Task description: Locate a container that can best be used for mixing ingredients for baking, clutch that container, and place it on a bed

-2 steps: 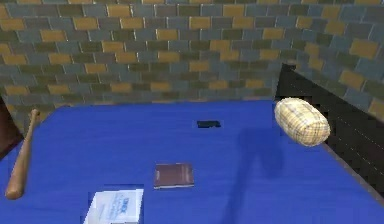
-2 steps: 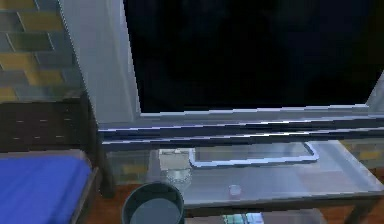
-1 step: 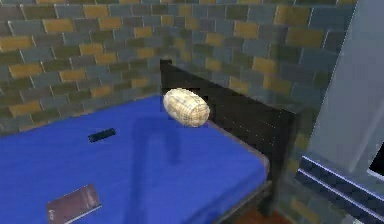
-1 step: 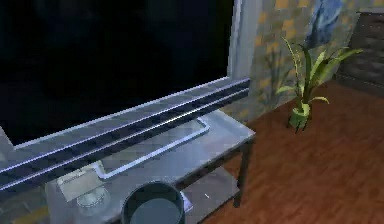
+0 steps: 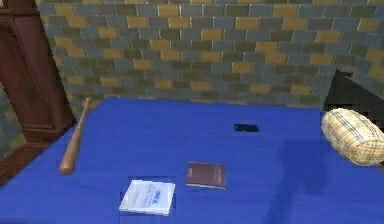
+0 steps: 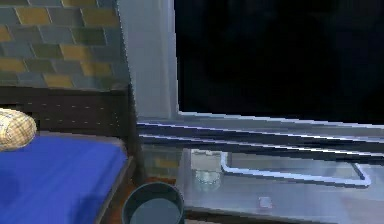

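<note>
A bed (image 5: 270, 150) with a blue cover spreads across the forward view. Its corner (image 6: 60, 175) shows again at the arm side view's left, against a dark wooden headboard (image 6: 80, 108). A plaid pillow (image 5: 352, 133) lies at the forward view's right edge and appears once more as a pillow (image 6: 14, 129) at the arm side view's left edge. A dark round container (image 6: 152, 206) with a grey-blue inside sits at the arm side view's bottom edge, just right of the bed's corner. I cannot tell whether it rests on anything.
On the bed lie a wooden baseball bat (image 5: 75, 137), a white book (image 5: 147, 196), a brown book (image 5: 207, 175) and a small dark flat thing (image 5: 245, 127). A brick wall (image 5: 200, 50) backs the bed. A pale desk (image 6: 280, 185) with a small cup (image 6: 205, 170) stands under a dark window (image 6: 280, 60).
</note>
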Available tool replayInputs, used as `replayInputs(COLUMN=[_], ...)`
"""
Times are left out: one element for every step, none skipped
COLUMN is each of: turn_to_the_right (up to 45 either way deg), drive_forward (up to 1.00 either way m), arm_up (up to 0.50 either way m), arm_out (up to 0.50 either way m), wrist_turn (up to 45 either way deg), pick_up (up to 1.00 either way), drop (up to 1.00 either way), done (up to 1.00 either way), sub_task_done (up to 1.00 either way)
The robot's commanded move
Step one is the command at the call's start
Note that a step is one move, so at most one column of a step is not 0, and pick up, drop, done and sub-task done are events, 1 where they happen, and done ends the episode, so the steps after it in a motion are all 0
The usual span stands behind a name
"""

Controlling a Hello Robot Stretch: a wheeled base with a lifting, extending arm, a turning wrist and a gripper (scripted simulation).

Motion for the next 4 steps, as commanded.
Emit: replayInputs(turn_to_the_right=[-24.0,45.0,24.0,-45.0], drive_forward=[0.0,0.0,0.0,0.0], arm_up=[0.0,0.0,0.0,0.0], arm_out=[0.0,0.0,0.0,0.0], wrist_turn=[0.0,0.0,0.0,0.0], pick_up=[0.0,0.0,0.0,0.0], drop=[0.0,0.0,0.0,0.0], done=[0.0,0.0,0.0,0.0], sub_task_done=[0.0,0.0,0.0,0.0])
